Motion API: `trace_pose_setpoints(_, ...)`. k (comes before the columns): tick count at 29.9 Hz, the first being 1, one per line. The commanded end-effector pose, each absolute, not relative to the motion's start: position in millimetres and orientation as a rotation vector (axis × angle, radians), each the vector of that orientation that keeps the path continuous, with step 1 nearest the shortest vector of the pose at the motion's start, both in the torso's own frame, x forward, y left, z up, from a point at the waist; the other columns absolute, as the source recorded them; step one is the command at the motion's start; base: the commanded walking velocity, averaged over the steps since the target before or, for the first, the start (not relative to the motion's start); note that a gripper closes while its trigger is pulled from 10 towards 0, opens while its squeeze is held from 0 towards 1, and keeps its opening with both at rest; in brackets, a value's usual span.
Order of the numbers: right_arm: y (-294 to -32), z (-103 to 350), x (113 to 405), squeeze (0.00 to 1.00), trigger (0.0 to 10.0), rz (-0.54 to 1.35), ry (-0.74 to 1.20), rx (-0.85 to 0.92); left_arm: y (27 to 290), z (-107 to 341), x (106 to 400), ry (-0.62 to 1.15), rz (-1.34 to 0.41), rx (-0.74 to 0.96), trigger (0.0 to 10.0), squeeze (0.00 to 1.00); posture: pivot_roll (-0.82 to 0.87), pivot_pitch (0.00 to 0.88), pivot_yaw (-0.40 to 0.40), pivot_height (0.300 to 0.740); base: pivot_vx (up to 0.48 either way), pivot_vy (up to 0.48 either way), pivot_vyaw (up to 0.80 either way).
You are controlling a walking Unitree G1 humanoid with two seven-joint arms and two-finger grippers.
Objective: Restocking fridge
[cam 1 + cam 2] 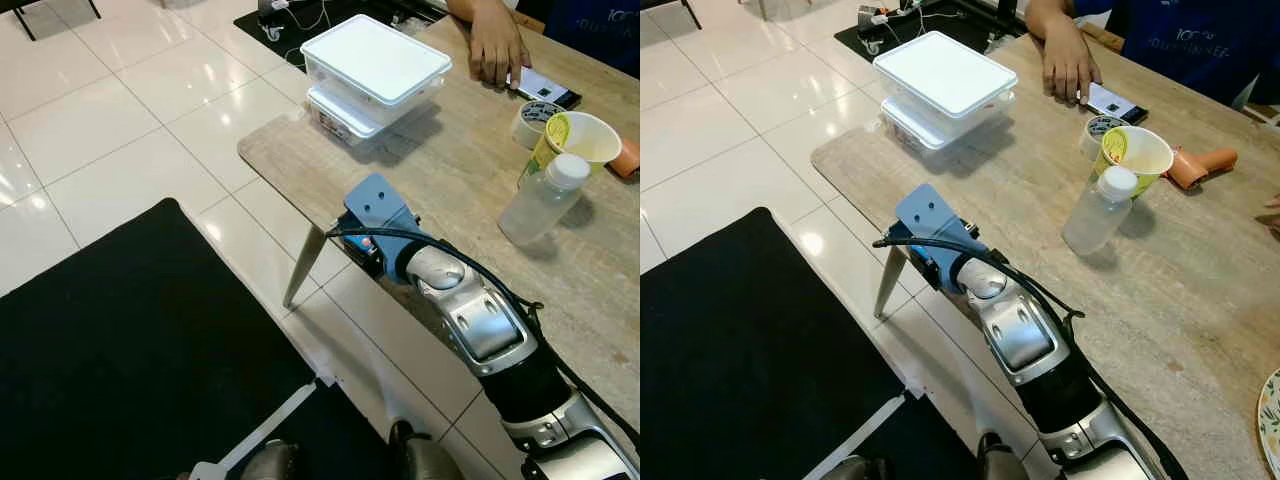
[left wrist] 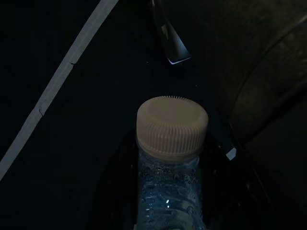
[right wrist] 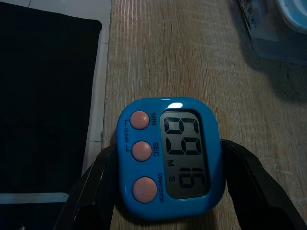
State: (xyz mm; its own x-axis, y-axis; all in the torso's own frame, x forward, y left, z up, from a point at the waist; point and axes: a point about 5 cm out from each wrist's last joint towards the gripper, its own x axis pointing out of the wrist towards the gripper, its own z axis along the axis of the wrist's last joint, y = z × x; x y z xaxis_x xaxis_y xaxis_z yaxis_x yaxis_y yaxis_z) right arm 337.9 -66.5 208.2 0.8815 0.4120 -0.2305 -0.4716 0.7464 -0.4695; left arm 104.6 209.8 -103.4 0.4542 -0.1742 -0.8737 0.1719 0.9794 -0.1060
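Seen from the robot's head, looking down at a wooden counter (image 1: 450,170) used here as the landmark. Nearest, below the counter's level and over a black mat (image 1: 120,340): left gripper (image 2: 168,201), jaws closed around a clear water bottle (image 2: 169,191) with a ribbed white cap (image 2: 172,125), droplets inside. Probably light, smooth and a little slippery, thin walls giving under pressure; best held round the body below the cap, as now. At the counter's near edge: right gripper (image 3: 168,191), jaws clamped on the sides of a blue kitchen timer (image 3: 168,158), display reading 69 and 16. Further in on the counter: a second clear bottle (image 1: 540,200) beside a yellow paper cup (image 1: 580,138). Toward the far corner: two stacked white lidded boxes (image 1: 372,72). Farthest, at the counter's far side: a person's hand (image 1: 495,45) resting flat.
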Motion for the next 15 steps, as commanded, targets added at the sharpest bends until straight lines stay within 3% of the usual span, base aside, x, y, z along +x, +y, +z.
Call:
trace_pose_setpoints(1,-72,190,339,0.00,10.0,0.468,0.207,-0.563,191,-109,93,1.106,-0.258,-0.052,10.0,0.00,-0.06,0.277,-0.008,0.740,0.000,0.000,0.00)
trace_pose_setpoints(15,-60,200,341,0.00,10.0,0.506,0.118,-0.435,190,-109,92,1.106,-0.255,-0.057,10.0,0.00,-0.06,0.283,-0.009,0.740,0.000,0.000,0.00)
